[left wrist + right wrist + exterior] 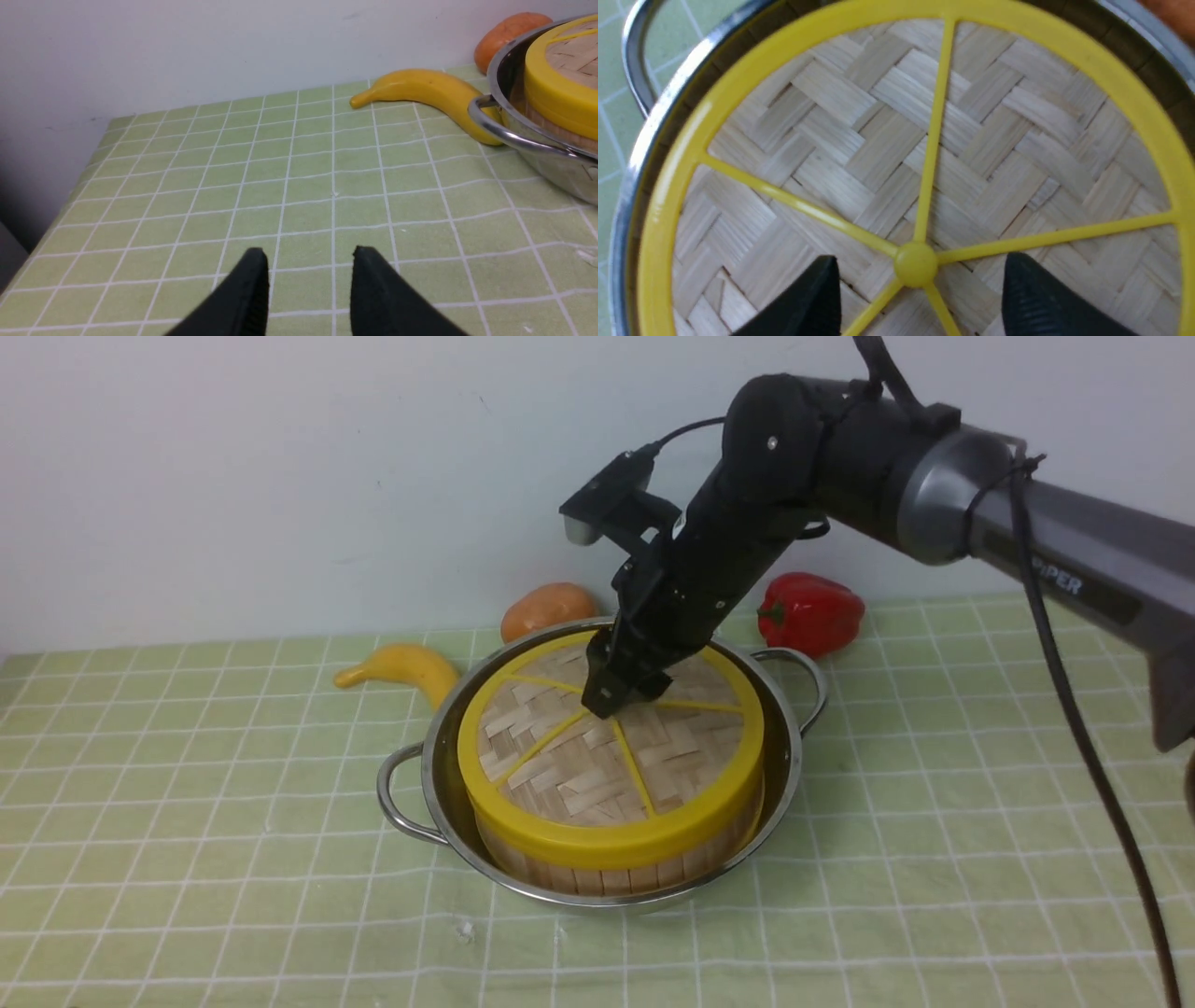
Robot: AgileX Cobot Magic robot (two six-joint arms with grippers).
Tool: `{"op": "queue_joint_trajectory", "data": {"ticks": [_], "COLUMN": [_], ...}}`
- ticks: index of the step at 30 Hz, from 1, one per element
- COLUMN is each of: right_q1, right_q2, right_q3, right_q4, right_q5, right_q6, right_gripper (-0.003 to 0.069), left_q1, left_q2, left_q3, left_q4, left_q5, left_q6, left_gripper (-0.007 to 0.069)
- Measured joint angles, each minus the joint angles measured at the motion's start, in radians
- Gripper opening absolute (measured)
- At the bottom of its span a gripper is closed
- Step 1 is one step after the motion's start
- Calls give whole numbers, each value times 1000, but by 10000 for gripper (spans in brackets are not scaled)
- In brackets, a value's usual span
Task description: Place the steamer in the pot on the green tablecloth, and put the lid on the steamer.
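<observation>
The pot (611, 821) sits on the green tablecloth (187, 821) near the middle of the surface, and the steamer (616, 868) stands inside it, its wooden wall showing just above the steel rim. The lid (607, 765) lies flat on top of the steamer, yellow rim lined up with it. The right gripper (624, 695) hangs over the lid's centre, its jaws spread wide on either side of the small yellow knob (916, 263), not touching it. Off to the left the left gripper (309, 280) hovers low over bare cloth, jaws apart with nothing between them. A banana (401, 670), an orange fruit (546, 609) and a red pepper (810, 612) lie behind the pot by the wall.
</observation>
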Motion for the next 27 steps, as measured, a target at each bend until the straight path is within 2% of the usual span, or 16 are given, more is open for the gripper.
{"op": "queue_joint_trajectory", "data": {"ticks": [2, 3, 5, 6, 7, 9, 12, 15, 21, 27], "right_q1": [0, 0, 0, 0, 0, 0, 0, 0, 0, 0], "right_q2": [-29, -62, -124, -124, -168, -205, -234, -261, -261, -270], "right_q3": [-21, -46, -82, -82, -100, -106, -109, -109, -109, -95], "right_q4": [0, 0, 0, 0, 2, 19, 51, 147, 283, 257], "right_q5": [14, 28, 42, 42, 44, 47, 51, 57, 58, 57], "right_q6": [9, 19, 30, 32, 48, 89, 132, 201, 219, 167], "right_gripper": [427, 363, 175, 175, 49, -5, -14, -15, -8, -2], "left_q1": [0, 0, 0, 0, 0, 0, 0, 0, 0, 0], "left_q2": [0, 0, 0, 0, 0, 0, 0, 0, 0, 0], "left_q3": [0, 0, 0, 0, 0, 0, 0, 0, 0, 0], "left_q4": [0, 0, 0, 0, 0, 0, 0, 0, 0, 0], "left_q5": [0, 0, 0, 0, 0, 0, 0, 0, 0, 0], "left_q6": [0, 0, 0, 0, 0, 0, 0, 0, 0, 0], "left_gripper": [243, 243, 243, 243, 243, 243, 243, 243, 243, 243]}}
